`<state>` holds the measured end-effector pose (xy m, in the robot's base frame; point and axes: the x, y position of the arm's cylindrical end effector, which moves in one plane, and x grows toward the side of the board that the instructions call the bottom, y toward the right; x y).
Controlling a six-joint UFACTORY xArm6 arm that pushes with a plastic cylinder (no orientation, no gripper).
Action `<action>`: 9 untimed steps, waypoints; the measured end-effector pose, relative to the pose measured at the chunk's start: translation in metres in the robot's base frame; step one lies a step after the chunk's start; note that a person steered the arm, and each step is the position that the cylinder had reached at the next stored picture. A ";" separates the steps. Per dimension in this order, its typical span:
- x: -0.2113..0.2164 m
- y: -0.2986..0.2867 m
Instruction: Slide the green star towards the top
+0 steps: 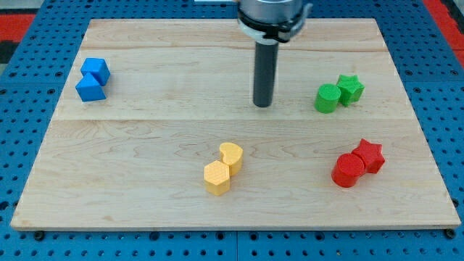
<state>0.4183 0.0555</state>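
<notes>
The green star (351,88) lies at the view's right, touching a green cylinder (327,98) on its left. My tip (262,105) rests on the wooden board (145,138) near the middle, well to the left of the green cylinder and the green star, not touching any block.
A red star (370,154) and a red cylinder (348,171) sit at the lower right. A yellow heart (231,156) and a yellow hexagon (216,177) lie at the lower middle. Two blue blocks (92,79) sit at the upper left.
</notes>
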 end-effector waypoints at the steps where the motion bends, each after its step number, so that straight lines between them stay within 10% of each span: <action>1: 0.022 0.023; 4: 0.016 0.146; 9: -0.103 0.072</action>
<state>0.3152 0.1274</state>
